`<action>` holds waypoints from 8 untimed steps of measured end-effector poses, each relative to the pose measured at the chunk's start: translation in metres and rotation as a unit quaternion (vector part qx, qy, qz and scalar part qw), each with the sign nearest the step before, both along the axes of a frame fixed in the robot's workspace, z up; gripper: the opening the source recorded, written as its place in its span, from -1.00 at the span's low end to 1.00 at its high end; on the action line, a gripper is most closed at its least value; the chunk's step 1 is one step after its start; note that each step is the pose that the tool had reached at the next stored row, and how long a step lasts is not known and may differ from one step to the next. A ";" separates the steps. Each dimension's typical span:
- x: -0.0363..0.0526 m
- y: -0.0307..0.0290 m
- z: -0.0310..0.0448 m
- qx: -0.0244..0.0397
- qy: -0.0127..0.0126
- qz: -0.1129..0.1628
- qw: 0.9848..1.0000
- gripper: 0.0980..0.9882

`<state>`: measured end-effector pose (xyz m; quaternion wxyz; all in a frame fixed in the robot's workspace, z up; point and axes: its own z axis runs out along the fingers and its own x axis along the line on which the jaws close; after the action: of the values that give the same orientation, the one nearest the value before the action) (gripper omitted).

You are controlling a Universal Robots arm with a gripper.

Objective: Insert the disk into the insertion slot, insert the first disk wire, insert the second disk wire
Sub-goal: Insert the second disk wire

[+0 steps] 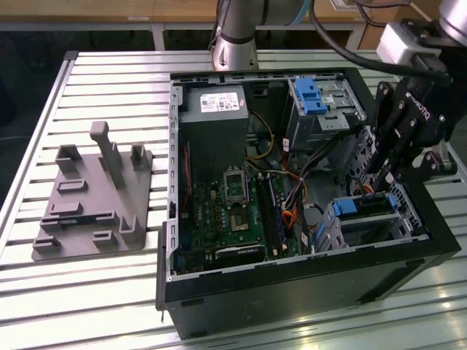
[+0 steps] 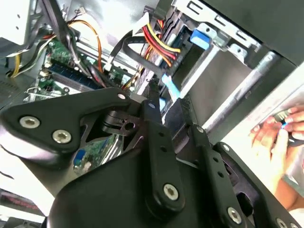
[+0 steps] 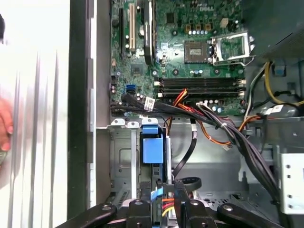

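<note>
While the arm hangs over the open computer case (image 1: 292,292), I've got the gripper (image 1: 379,179) down at the insertion slot (image 1: 376,222), the perforated drive cage in the corner of the case at the exterior view's right. The disk (image 1: 365,206) sits in that cage already, its blue caddy edge just showing at the top, so I judge the seating step done and a wire step in hand. In the first wrist view the fingers (image 3: 183,202) are drawn close together right at a bundle of red and yellow leads beside a blue connector (image 3: 159,192). I read the jaws as not yet closed on that plug, though the contact itself is hidden, so I can't tell for sure. The blue tab (image 3: 153,149) of the caddy lies just beyond. The motherboard (image 1: 230,211) is well apart. A person's hand (image 2: 278,128) rests outside the case wall. This plug calls for square alignment with its socket and a gentle, straight push.
</note>
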<state>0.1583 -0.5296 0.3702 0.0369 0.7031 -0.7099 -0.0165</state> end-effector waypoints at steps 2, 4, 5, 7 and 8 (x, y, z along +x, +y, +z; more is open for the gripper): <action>-0.0007 0.0000 0.0091 0.000 0.000 -0.001 1.000 -0.47; -0.0008 0.0000 0.0184 0.000 0.000 -0.001 1.000 -0.47; -0.0010 0.0001 0.0213 0.000 0.000 -0.001 1.000 -0.47; -0.0013 0.0010 0.0231 -0.001 0.000 -0.002 1.000 -0.51; -0.0013 0.0014 0.0235 -0.002 0.000 -0.002 1.000 -0.66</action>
<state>0.1570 -0.5282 0.3936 0.0378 0.7014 -0.7116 -0.0155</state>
